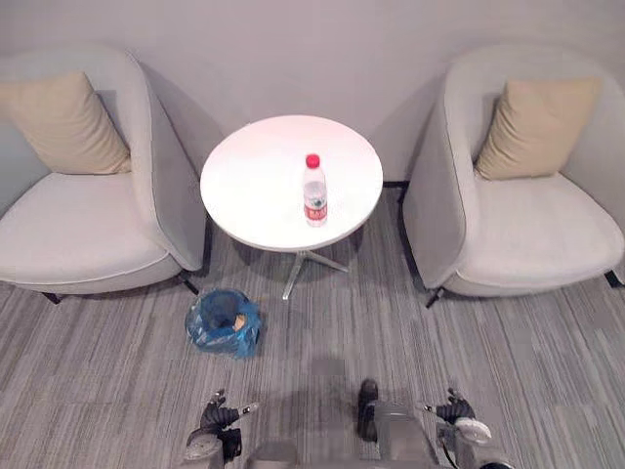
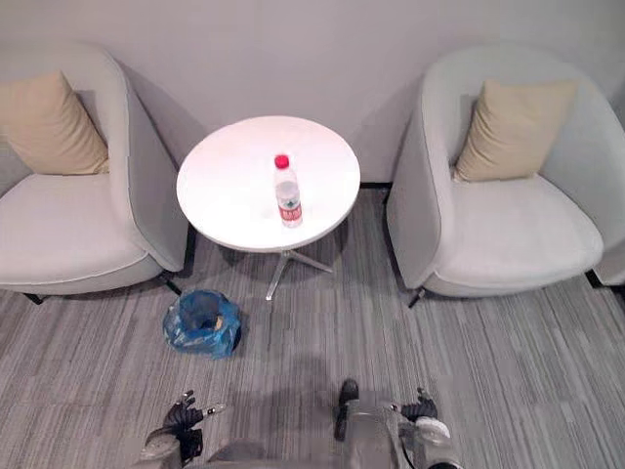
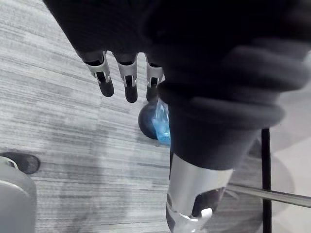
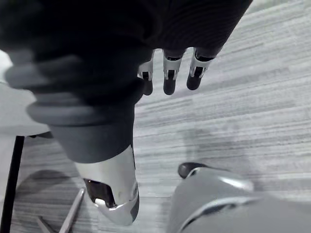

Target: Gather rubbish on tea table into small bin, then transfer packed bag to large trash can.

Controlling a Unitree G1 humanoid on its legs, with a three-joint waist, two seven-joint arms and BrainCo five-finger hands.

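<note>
A clear plastic bottle (image 1: pixel 314 191) with a red cap and a red label stands upright on the round white tea table (image 1: pixel 256 176). A small bin lined with a blue bag (image 1: pixel 224 321) sits on the floor in front of the table, left of its leg; something tan lies inside. My left hand (image 1: pixel 223 418) hangs low at the bottom edge, near the bin, with its fingers (image 3: pixel 127 82) straight and holding nothing. My right hand (image 1: pixel 455 410) hangs at the bottom right, its fingers (image 4: pixel 169 77) also straight and empty. The blue bag (image 3: pixel 160 124) peeks past the left hand.
Two light grey armchairs flank the table, the left one (image 1: pixel 88 225) and the right one (image 1: pixel 508 215), each with a tan cushion. A grey wall runs behind. Striped grey carpet (image 1: pixel 322 342) spreads between me and the table.
</note>
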